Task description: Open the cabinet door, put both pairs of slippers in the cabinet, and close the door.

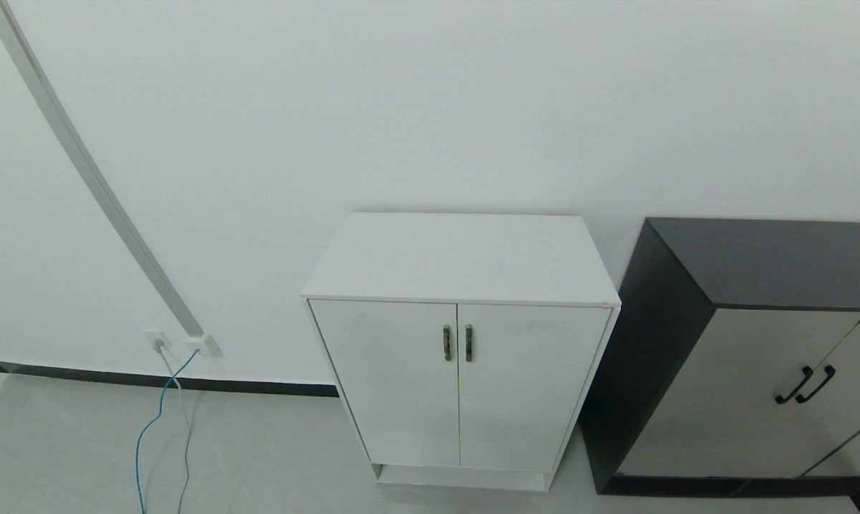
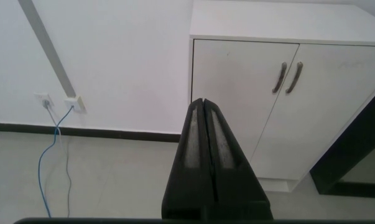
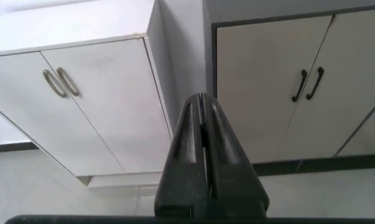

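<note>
A white two-door cabinet [image 1: 460, 357] stands against the wall, both doors closed, with two metal handles [image 1: 457, 343] side by side at the middle seam. In the left wrist view my left gripper [image 2: 203, 104] is shut and empty, held some way in front of the cabinet [image 2: 280, 93], near its left door. In the right wrist view my right gripper [image 3: 203, 99] is shut and empty too, in front of the gap between the white cabinet [image 3: 81, 106] and a dark one.
A black cabinet [image 1: 751, 343] with pale doors and black handles [image 1: 804, 384] stands close on the right. A wall socket [image 1: 157, 340] with a blue cable [image 1: 155, 421] trailing onto the tiled floor sits to the left, below a slanted cable duct [image 1: 87, 171].
</note>
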### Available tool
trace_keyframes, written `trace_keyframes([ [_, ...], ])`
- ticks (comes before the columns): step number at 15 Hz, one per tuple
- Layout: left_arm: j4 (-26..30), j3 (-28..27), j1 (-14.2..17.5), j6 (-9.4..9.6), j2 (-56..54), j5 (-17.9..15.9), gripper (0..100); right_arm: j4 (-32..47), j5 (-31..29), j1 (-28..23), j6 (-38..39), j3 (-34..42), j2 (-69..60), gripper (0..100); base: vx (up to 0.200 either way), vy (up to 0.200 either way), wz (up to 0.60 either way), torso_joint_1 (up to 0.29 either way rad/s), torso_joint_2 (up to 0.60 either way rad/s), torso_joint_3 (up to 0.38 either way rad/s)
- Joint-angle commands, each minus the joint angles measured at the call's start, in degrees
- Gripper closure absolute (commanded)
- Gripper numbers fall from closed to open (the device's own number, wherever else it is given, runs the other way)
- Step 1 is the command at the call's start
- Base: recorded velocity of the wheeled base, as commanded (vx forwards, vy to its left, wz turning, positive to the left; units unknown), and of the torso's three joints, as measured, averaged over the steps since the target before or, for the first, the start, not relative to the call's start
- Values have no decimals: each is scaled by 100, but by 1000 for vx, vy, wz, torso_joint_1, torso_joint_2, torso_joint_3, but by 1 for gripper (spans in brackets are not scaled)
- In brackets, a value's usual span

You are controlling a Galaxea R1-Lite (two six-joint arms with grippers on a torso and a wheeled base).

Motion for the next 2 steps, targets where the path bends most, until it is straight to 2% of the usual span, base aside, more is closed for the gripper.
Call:
trace_keyframes([
  [1,-1,0,1,-3,-1,-1,100,-6,19,4,-13,0,-2,100,0,0,0,0,0,0],
  [2,-1,0,1,-3,-1,-1,100,-6,27,4,-22,0,-2,100,0,0,0,0,0,0],
])
